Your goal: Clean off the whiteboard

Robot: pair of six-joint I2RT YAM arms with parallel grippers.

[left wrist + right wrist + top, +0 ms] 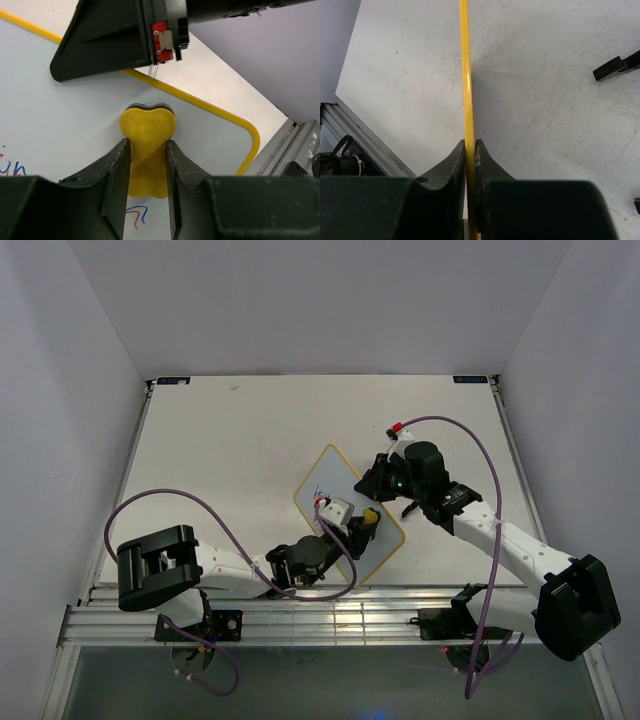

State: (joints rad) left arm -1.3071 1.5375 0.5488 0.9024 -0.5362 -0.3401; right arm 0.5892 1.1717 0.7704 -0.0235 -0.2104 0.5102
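Note:
The whiteboard (325,475) with its thin yellow frame is held up tilted at the front of the table. In the left wrist view the whiteboard (60,115) shows red and blue handwriting (135,215) near my fingers. My left gripper (364,524) is shut on the small yellow eraser (371,514) and presses it on the board's right part; the left gripper (148,150) squeezes the eraser (147,130) from both sides. My right gripper (372,482) is shut on the board's upper right edge. In the right wrist view the right gripper (470,146) clamps the yellow frame (465,75) seen edge-on.
The white table (230,430) runs to grey walls at the back and both sides. Metal rails (330,615) line the near edge. A black foot (615,67) shows on the table at the right of the right wrist view. Purple cables (170,498) loop over both arms.

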